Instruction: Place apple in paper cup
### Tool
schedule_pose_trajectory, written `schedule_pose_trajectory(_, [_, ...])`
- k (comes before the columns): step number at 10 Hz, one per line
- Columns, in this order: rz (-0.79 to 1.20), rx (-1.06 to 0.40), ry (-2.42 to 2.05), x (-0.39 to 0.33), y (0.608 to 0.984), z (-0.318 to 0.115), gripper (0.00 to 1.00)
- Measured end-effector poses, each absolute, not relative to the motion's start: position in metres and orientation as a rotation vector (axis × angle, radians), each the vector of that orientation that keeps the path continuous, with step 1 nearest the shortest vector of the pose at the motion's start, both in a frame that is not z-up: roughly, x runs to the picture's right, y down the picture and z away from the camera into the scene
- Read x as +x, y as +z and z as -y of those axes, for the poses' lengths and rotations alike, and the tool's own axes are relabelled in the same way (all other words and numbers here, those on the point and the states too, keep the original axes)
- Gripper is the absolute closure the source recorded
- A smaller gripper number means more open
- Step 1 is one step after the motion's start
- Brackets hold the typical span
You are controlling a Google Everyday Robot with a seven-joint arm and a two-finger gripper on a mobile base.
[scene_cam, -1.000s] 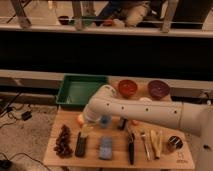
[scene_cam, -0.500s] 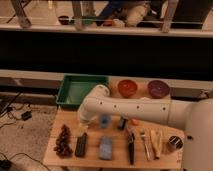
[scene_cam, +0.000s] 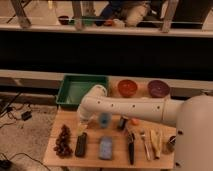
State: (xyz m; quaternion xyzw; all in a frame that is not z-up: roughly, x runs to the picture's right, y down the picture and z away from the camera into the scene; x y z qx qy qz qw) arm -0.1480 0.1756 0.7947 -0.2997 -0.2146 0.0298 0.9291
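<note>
My arm lies across the rear of the table and hides whatever stands beneath it. I cannot pick out the apple or the paper cup: neither shows clearly, and the pale mass at my gripper cannot be separated into parts. I cannot tell whether the gripper is spread, closed or holding anything. A small orange spot under the arm is too small to name. The arm reaches in from the right, bends near the green tray and points the gripper down, just left of the blue cup and above the dark block.
</note>
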Motion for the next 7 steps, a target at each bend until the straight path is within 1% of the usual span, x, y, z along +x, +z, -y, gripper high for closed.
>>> schedule_pose_trajectory(6, [0.419, -0.615, 0.081, -0.14, 0.817, -0.175, 0.2])
schedule_pose_trajectory(7, [0.418, -0.613, 0.084, -0.139, 0.82, -0.175, 0.23])
